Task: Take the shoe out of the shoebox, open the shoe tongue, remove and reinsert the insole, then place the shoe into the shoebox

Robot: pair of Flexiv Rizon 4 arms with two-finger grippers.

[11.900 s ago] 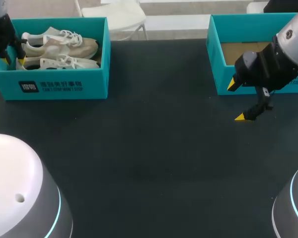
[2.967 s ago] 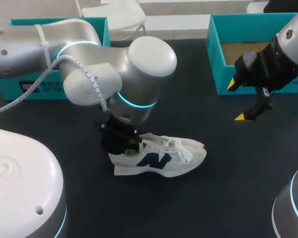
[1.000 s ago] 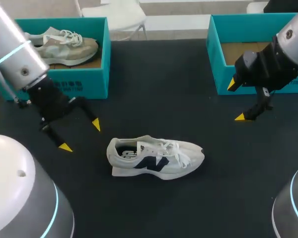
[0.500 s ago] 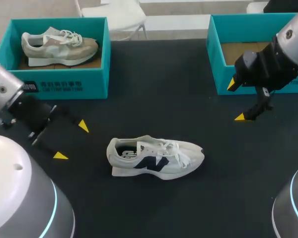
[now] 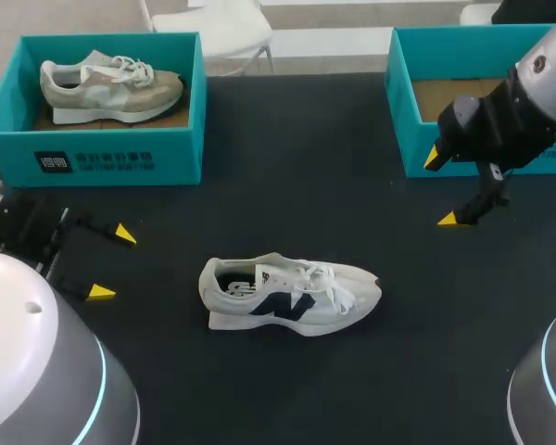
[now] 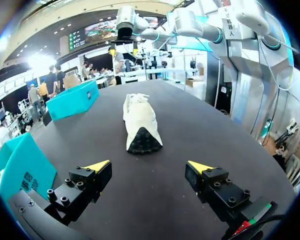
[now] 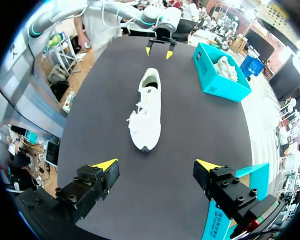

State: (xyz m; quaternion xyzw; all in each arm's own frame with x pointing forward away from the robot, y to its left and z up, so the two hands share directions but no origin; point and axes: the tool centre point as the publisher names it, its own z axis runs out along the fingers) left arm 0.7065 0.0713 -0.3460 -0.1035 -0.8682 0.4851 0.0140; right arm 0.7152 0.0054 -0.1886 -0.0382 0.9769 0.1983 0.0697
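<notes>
The white shoe [image 5: 287, 295] sits closest in, roughly mid-tabletop [image 5: 287, 167], upright on its sole with the heel to the left and the toe to the right. There's a dark logo on the side facing the near edge, and the laces are bunched up over the tongue. It's out on the black surface, well apart from both boxes, and nothing is touching it.

Just left of the shoe and a bit farther back is the left pincer [image 5: 102, 264]. Its yellow tips are spread wide with nothing between them. In its wrist view the shoe lies ahead of it, heel end and dark sole facing the fingers, with a clear gap between.

Farther back on the right, the right pincer [image 5: 440, 189] hangs just in front of the right shoebox [image 5: 403, 111]. Its fingers are spread apart too and hold nothing. In its own view the shoe is out ahead, toe end toward it.

At the far edge are the two teal boxes. The right shoebox shows a brown cardboard floor [image 5: 454, 91]. The left shoebox [image 5: 185, 139] has a beige shoe [image 5: 111, 82] lying in it, toe to the right.
</notes>
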